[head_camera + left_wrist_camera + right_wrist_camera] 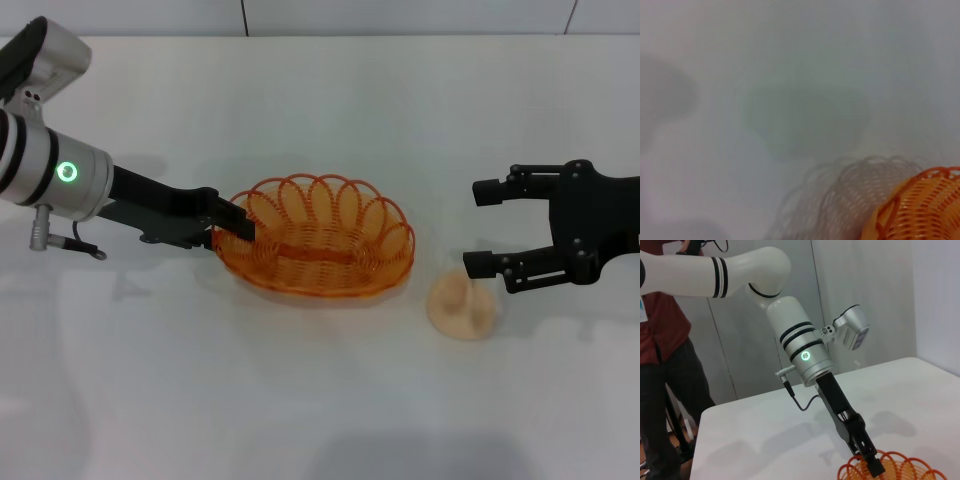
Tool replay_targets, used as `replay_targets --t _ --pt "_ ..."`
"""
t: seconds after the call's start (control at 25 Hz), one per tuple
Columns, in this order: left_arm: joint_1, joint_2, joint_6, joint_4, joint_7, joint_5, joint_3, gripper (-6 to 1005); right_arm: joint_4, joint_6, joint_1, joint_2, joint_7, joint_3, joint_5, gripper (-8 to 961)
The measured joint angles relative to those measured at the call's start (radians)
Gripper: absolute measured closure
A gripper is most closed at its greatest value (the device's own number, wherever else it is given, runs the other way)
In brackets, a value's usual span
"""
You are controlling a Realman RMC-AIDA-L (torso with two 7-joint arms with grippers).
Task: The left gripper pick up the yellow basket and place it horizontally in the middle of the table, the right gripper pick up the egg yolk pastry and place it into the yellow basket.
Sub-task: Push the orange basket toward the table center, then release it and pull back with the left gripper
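Orange-yellow wire, the oval looped-rim basket (318, 240) sits mid-tabletop (320, 400), its left rim between the left gripper's opening fingers. The cream dome pastry (461, 305) lies just right, below the wide-open, empty right gripper (482, 226). Lifting away unreleased could drag the basket.

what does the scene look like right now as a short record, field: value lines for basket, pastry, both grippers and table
basket: oval orange-yellow wire basket with looped rim, upright near the middle of the table
pastry: small round cream-beige egg yolk pastry on the table beside the basket, toward the robot's right, outside it
left gripper: black two-fingered claw at the basket's left rim, opening around it
right gripper: black two-fingered claw open, above and just right of the pastry, holding nothing
table: plain white tabletop
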Motion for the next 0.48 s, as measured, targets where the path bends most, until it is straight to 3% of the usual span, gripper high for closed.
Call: replay_targets --t 0.12,0.32,0.44,0.48 --pt "0.005 0.000 0.000 0.006 0.011 -0.001 -0.001 658 0.000 -0.001 0.003 0.000 0.000 0.002 0.000 102" --pt "0.040 0.007 -0.002 0.053 0.018 -0.005 -0.002 415 0.001 0.003 0.008 0.000 0.003 -0.001 0.000 102" --pt "0.060 0.014 -0.002 0.095 0.024 -0.010 -0.003 183 0.001 0.006 0.008 0.001 0.004 -0.002 0.000 102" --pt "0.069 0.018 -0.002 0.117 0.031 -0.023 -0.004 171 0.001 0.006 0.008 0.001 0.004 -0.002 0.000 102"
